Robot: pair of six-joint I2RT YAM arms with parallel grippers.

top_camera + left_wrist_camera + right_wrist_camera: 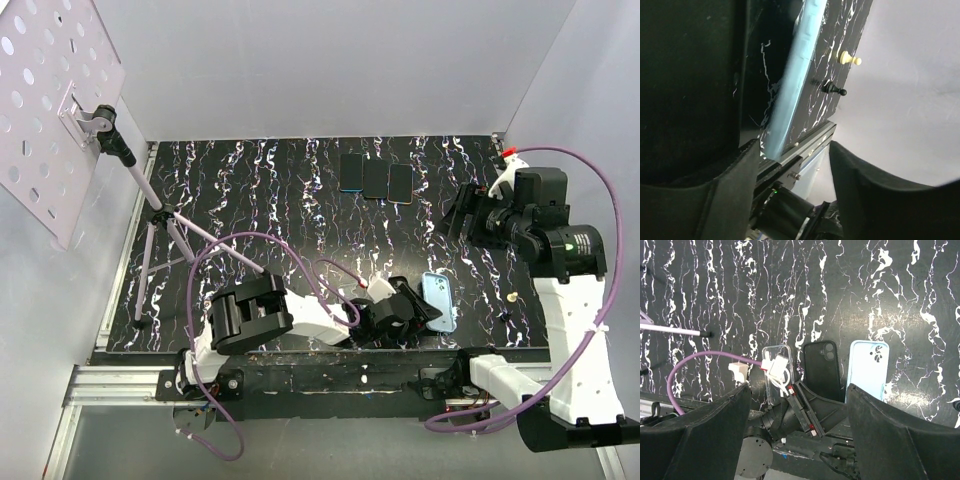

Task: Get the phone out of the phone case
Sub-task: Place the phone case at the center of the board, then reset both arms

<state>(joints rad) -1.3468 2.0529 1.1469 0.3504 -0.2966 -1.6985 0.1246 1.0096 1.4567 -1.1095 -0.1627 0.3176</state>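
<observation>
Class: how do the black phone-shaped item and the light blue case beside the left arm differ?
The black item is dark; the light blue case is pale. The left gripper covers the black item's near end in the right wrist view; the light blue case lies further right. Both lie flat, camera cut-outs at the far end.

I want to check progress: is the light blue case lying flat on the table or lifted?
Flat. The light blue case lies on the table, most of its back showing in the right wrist view.
</observation>
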